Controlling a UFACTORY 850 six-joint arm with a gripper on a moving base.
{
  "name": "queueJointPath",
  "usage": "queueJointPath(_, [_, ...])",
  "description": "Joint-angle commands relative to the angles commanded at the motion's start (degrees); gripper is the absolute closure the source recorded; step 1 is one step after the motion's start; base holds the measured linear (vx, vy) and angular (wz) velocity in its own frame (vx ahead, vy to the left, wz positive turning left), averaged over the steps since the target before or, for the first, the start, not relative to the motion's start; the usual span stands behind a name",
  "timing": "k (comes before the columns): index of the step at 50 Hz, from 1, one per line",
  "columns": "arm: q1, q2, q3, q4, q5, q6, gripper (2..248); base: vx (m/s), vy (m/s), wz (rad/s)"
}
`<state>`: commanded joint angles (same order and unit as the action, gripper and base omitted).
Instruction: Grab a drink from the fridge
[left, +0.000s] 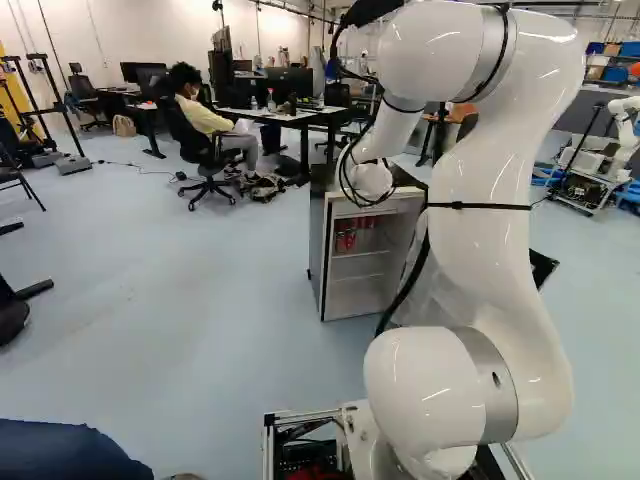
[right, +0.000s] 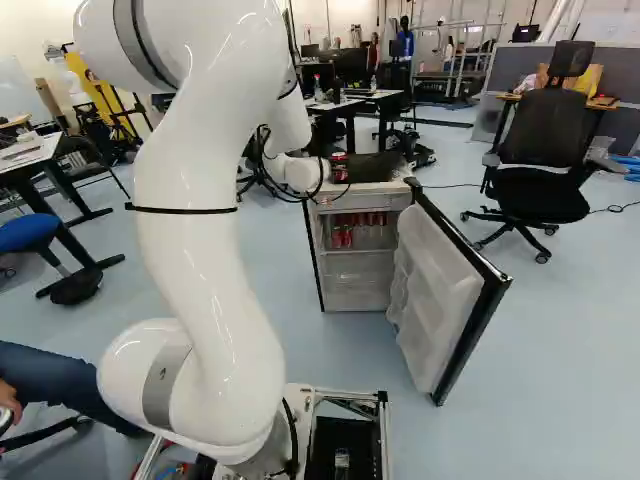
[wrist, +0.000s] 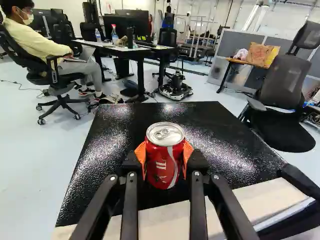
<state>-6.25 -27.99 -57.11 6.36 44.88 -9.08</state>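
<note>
Holding a red drink can (wrist: 163, 162) from two sides is the claw (right: 333, 170), its fingers standing apart only by the width of this can. The orange pads (wrist: 140, 156) lie against it, though the can covers a good part of them. The can is upright, with its silver lid and its tab facing up. Whether its bottom touches the black fridge top (wrist: 112, 135) under the claw, I cannot tell, because the fingers and the can hide this place.

The fridge (left: 318, 245) is standing below the claw. Its door (right: 440, 290) is wide open, to the right of the claw and lower; in the wrist view only a dark edge of it is seen, cut off. Inside, under the claw, more red cans (right: 347, 237) are in the upper part; they are small and partly hidden, so I cannot count them with certainty. The lower bins (right: 355, 298) look cloudy, and what they may contain is hard to make out.

In the left base view the claw is hidden behind the arm (left: 490, 220). Well ahead of the claw, beyond the fridge, there is a desk (wrist: 132, 50) with monitors, and ahead to its right stands an office chair (wrist: 285, 82), partly cut off in the wrist view.
</note>
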Motion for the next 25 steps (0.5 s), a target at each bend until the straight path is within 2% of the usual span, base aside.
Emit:
queueJointPath(2, [0.0,0.0,0.0,0.0,0.0,0.0,148,0.000,0.000,0.000])
queueJointPath(6, [0.0,0.0,0.0,0.0,0.0,0.0,148,0.000,0.000,0.000])
queueJointPath(7, [0.0,0.0,0.0,0.0,0.0,0.0,116,0.000,0.000,0.000])
queueJointPath(11, [0.0,0.0,0.0,0.0,0.0,0.0,116,0.000,0.000,0.000])
queueJointPath(12, [0.0,0.0,0.0,0.0,0.0,0.0,80,0.000,0.000,0.000])
queueJointPath(16, [0.0,0.0,0.0,0.0,0.0,0.0,80,0.000,0.000,0.000])
queueJointPath(17, [0.0,0.0,0.0,0.0,0.0,0.0,43,0.000,0.000,0.000])
queueJointPath(22, [0.0,0.0,0.0,0.0,0.0,0.0,43,0.000,0.000,0.000])
queueJointPath(23, [0.0,0.0,0.0,0.0,0.0,0.0,6,0.000,0.000,0.000])
queueJointPath(25, [0.0,0.1,0.1,0.0,0.0,0.0,6,0.000,0.000,0.000])
